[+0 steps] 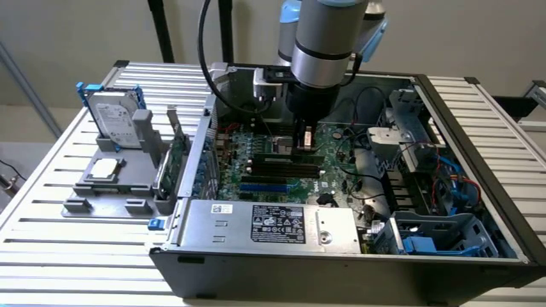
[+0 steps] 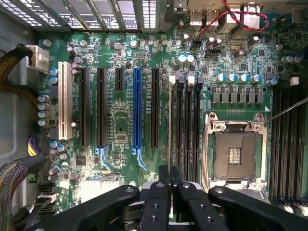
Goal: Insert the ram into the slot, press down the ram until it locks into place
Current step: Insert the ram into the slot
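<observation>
Exterior view, listed from its left:
- Hard drive point(image 1: 115, 121): you had it standing in the grey fixture point(image 1: 94, 185) on the slatted table point(image 1: 38, 211), outside the case.
- Open computer case point(image 1: 341, 268): motherboard point(image 1: 230, 185) exposed inside.
- The ram point(image 1: 275, 155): it lay lengthwise in the slot point(image 1: 282, 158), just beside the free black sockets; it looked seated, though the clips were too small to tell.
- Gripper point(image 1: 305, 146): your arm held it upright over the ram's end on the exterior view's right.

Wrist view: fingers point(image 2: 164, 183) were pressed together with nothing visible between them, above the ram's edge point(image 2: 169, 120).
</observation>
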Motion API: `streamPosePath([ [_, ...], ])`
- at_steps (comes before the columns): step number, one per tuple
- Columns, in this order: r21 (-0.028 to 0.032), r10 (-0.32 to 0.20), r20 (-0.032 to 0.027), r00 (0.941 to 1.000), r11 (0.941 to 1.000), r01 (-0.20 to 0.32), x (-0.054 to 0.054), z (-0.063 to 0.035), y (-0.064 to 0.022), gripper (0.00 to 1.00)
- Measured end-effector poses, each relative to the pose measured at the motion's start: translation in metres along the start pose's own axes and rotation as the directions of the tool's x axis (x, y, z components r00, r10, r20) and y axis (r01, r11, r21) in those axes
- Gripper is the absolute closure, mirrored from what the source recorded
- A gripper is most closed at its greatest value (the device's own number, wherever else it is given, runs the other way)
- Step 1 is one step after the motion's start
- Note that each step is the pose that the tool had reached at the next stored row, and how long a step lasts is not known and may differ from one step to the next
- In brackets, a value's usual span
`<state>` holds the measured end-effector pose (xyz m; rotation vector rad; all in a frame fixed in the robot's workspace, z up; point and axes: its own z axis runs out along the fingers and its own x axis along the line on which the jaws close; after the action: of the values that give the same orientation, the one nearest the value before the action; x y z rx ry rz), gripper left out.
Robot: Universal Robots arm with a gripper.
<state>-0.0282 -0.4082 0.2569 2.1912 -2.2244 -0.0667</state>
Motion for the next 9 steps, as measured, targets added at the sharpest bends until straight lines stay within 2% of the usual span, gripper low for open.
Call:
streamPosePath([
  [6,0.0001,0.003,0.0008,1.0000,1.0000,-0.003,0.000,0.0102,-0.0004,0.87],
  [9,-0.0003,0.006,0.0066,1.0000,1.0000,-0.006,0.000,0.0119,-0.0004,0.87],
])
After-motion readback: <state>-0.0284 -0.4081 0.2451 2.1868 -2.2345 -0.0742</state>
